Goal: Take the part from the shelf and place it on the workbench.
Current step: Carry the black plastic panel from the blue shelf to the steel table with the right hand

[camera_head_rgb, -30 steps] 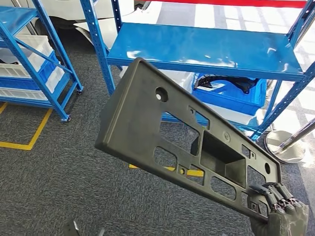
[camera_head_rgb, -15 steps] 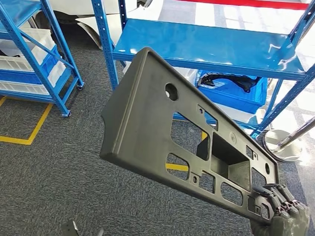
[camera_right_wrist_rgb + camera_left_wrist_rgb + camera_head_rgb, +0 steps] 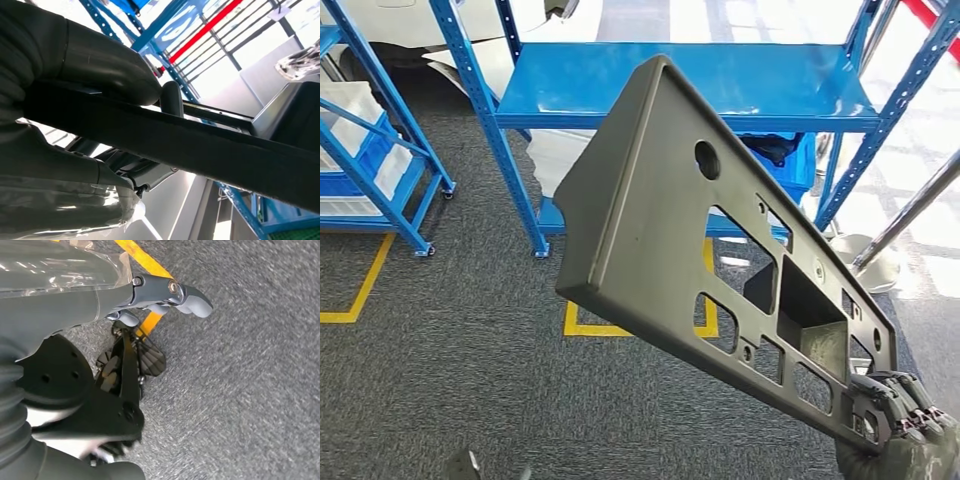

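Seen from the head, the robot's right hand [image 3: 897,425] grips one end of the long dark part [image 3: 712,250], holding it tilted in the air above the grey carpet [image 3: 433,380], in front of the blue shelf [image 3: 675,85]. At the left wrist, the left hand [image 3: 158,295] hangs over the carpet, fingers apart, holding nothing. At the right wrist, thumb and fingers clamp the part's edge.

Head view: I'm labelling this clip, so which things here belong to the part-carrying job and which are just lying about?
Belongs to the job:
- dark plastic part, held up at one end
- right robot hand gripping it
- blue shelf behind

Just lying about:
- blue bin under the shelf
- second blue rack
- yellow floor tape
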`<state>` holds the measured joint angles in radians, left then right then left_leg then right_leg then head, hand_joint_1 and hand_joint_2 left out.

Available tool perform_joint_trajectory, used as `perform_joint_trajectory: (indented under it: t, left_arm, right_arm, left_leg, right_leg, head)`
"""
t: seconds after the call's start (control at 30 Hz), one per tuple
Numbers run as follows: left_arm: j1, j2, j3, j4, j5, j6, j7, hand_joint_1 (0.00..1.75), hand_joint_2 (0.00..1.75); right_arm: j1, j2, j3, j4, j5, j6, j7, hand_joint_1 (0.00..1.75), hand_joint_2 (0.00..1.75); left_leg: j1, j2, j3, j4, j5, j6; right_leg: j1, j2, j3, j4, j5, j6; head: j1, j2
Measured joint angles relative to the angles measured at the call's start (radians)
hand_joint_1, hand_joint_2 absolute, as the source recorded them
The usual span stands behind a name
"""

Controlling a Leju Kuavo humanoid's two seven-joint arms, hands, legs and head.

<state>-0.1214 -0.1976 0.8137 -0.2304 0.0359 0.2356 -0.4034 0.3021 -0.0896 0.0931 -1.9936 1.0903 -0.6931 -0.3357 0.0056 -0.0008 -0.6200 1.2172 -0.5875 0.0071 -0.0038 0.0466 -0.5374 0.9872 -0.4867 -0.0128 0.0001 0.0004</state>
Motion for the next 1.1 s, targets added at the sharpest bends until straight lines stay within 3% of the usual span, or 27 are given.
perform_joint_trajectory:
  t: [0.07,0.1,0.13,0.2,0.23,0.3,0.37,0.4,0.43,0.47,0.53,0.6,0.67,0.73,0.8,0.87,0.93,0.97,1.0,1.03,1.1]
  left_arm:
    - [-0.001,0.0,0.0,0.0,0.0,0.0,0.0,0.0,1.75]
    - [-0.001,0.001,0.0,0.0,0.0,0.001,0.0,0.0,1.75]
    - [-0.001,0.001,0.0,0.0,0.0,0.001,0.001,0.0,1.75]
    - [-0.003,0.0,0.0,0.0,0.002,0.002,0.001,0.0,1.75]
    - [-0.004,0.0,0.0,0.0,0.004,0.003,0.001,0.0,1.75]
    - [-0.007,-0.001,0.0,0.0,0.008,0.002,0.002,0.0,1.75]
    - [-0.006,-0.001,0.0,0.0,0.007,0.001,0.004,0.0,1.75]
    - [-0.005,-0.001,0.0,-0.001,0.006,0.001,0.004,0.0,1.75]
    - [-0.005,-0.001,0.0,-0.001,0.006,0.001,0.005,0.0,1.75]
    - [-0.005,0.0,0.0,-0.001,0.006,0.001,0.005,0.0,1.75]
    - [-0.008,-0.001,0.0,-0.001,0.006,0.0,0.006,0.0,1.75]
    - [-0.011,-0.002,0.0,-0.001,0.006,-0.001,0.006,0.0,1.75]
    - [-0.011,-0.002,0.0,-0.001,0.006,-0.001,0.006,0.0,1.75]
    - [-0.012,-0.003,0.0,-0.001,0.006,-0.001,0.007,0.0,1.75]
    - [-0.014,-0.004,0.0,-0.001,0.006,-0.001,0.008,0.0,1.75]
    - [-0.012,-0.004,0.0,-0.001,0.006,0.0,0.009,0.0,1.75]
    - [-0.008,-0.004,0.0,-0.001,0.006,0.003,0.01,0.0,1.75]
    - [-0.007,-0.003,0.0,-0.001,0.006,0.004,0.01,0.0,1.75]
    - [-0.007,-0.003,0.0,-0.001,0.006,0.004,0.01,0.0,1.75]
    - [-0.008,-0.003,0.0,-0.001,0.006,0.004,0.01,0.0,1.75]
    - [-0.01,-0.003,0.0,-0.001,0.006,0.004,0.01,0.0,1.75]
  right_arm:
    - [-0.001,0.003,-0.001,0.0,-0.001,0.0,0.0,1.75,1.75]
    - [-0.002,0.004,-0.002,0.0,-0.001,0.0,0.0,1.75,1.75]
    - [-0.001,0.005,-0.003,0.0,-0.002,-0.001,0.0,1.75,1.75]
    - [0.001,0.007,-0.005,-0.001,-0.003,-0.002,0.0,1.75,1.75]
    - [0.003,0.007,-0.006,-0.002,-0.003,-0.002,0.0,1.75,1.75]
    - [0.001,0.008,-0.008,-0.002,-0.003,-0.003,0.0,1.75,1.75]
    - [0.0,0.009,-0.01,-0.003,-0.004,-0.003,0.0,1.75,1.75]
    - [0.0,0.009,-0.011,-0.002,-0.005,-0.003,0.001,1.75,1.75]
    - [0.0,0.009,-0.013,-0.002,-0.006,-0.003,0.003,1.75,1.75]
    - [0.001,0.009,-0.015,-0.002,-0.006,-0.003,0.004,1.75,1.75]
    - [0.0,0.009,-0.02,-0.002,-0.006,-0.003,0.005,1.75,1.75]
    - [-0.001,0.009,-0.023,-0.003,-0.006,-0.003,0.005,1.75,1.75]
    - [-0.001,0.009,-0.025,-0.004,-0.008,-0.003,0.005,1.75,1.75]
    - [0.001,0.009,-0.027,-0.006,-0.012,-0.003,0.004,1.75,1.75]
    - [0.001,0.01,-0.03,-0.009,-0.014,-0.003,0.0,1.75,1.75]
    - [0.001,0.011,-0.03,-0.011,-0.016,-0.004,-0.003,1.75,1.75]
    - [0.003,0.013,-0.031,-0.011,-0.017,-0.004,-0.004,1.75,1.75]
    - [0.004,0.014,-0.033,-0.011,-0.018,-0.004,-0.004,1.75,1.75]
    - [0.006,0.014,-0.034,-0.011,-0.02,-0.004,-0.006,1.75,1.75]
    - [0.007,0.015,-0.036,-0.012,-0.021,-0.004,-0.007,1.75,1.75]
    - [0.008,0.016,-0.039,-0.012,-0.022,-0.003,-0.011,1.75,1.75]
  left_leg:
    - [0.002,-0.035,0.062,-0.133,0.058,0.007]
    - [0.003,-0.05,0.078,-0.173,0.07,0.009]
    - [0.004,-0.058,0.083,-0.19,0.07,0.009]
    - [0.004,-0.044,0.081,-0.197,0.07,0.013]
    - [0.006,-0.034,0.081,-0.199,0.073,0.017]
    - [0.012,-0.011,0.081,-0.203,0.077,0.025]
    - [0.011,0.013,0.08,-0.203,0.077,0.027]
    - [0.01,0.026,0.079,-0.203,0.076,0.027]
    - [0.009,0.038,0.079,-0.203,0.076,0.027]
    - [0.009,0.05,0.08,-0.203,0.076,0.027]
    - [0.009,0.068,0.082,-0.203,0.074,0.024]
    - [0.005,0.082,0.084,-0.203,0.071,0.018]
    - [0.002,0.096,0.084,-0.203,0.07,0.009]
    - [0.003,0.103,0.087,-0.204,0.067,-0.001]
    - [0.006,0.067,0.073,-0.163,0.032,-0.009]
    - [0.007,0.021,0.022,-0.045,-0.034,-0.009]
    - [0.006,0.01,-0.03,0.068,-0.071,-0.009]
    - [0.005,0.008,-0.036,0.077,-0.062,-0.008]
    - [0.006,0.005,-0.023,0.044,-0.032,-0.006]
    - [0.007,-0.004,0.004,-0.02,0.009,-0.004]
    - [0.013,-0.049,0.055,-0.142,0.062,-0.001]
  right_leg:
    - [0.001,0.022,-0.007,0.01,-0.002,0.005]
    - [0.001,0.031,-0.014,0.016,-0.001,0.01]
    - [0.001,0.04,-0.022,0.019,0.001,0.015]
    - [-0.002,0.057,-0.034,0.022,0.005,0.027]
    - [-0.002,0.051,-0.038,0.028,0.0,0.032]
    - [-0.001,0.011,-0.064,0.087,-0.041,0.042]
    - [-0.003,-0.03,-0.12,0.215,-0.106,0.054]
    - [-0.006,-0.038,-0.145,0.272,-0.126,0.058]
    - [-0.009,-0.042,-0.156,0.299,-0.129,0.062]
    - [-0.011,-0.046,-0.147,0.286,-0.113,0.064]
    - [-0.011,-0.065,-0.079,0.157,-0.047,0.063]
    - [-0.003,-0.092,-0.021,0.039,-0.007,0.052]
    - [0.004,-0.093,-0.013,0.014,-0.006,0.039]
    - [0.002,-0.074,-0.017,0.01,-0.001,0.026]
    - [-0.003,-0.056,-0.017,0.001,0.008,0.011]
    - [-0.005,-0.037,-0.018,-0.001,0.013,0.003]
    - [-0.004,-0.012,-0.02,0.0,0.014,0.002]
    - [-0.003,0.001,-0.021,0.002,0.014,0.002]
    - [-0.003,0.016,-0.02,0.004,0.013,0.003]
    - [-0.004,0.03,-0.02,0.008,0.012,0.004]
    - [-0.004,0.055,-0.026,0.02,0.008,0.012]
  head:
    - [0.001,0.0]
    - [0.001,0.0]
    - [0.001,0.0]
    - [0.0,0.0]
    - [0.001,0.0]
    - [0.004,0.0]
    - [0.007,0.0]
    - [0.007,0.0]
    - [0.007,0.0]
    - [0.007,0.0]
    - [0.007,0.0]
    - [0.006,0.0]
    - [0.005,0.0]
    - [0.005,0.0]
    - [0.004,0.0]
    - [0.003,0.0]
    - [0.003,0.0]
    - [0.003,0.0]
    - [0.003,0.0]
    - [0.003,0.0]
    - [0.004,0.0]
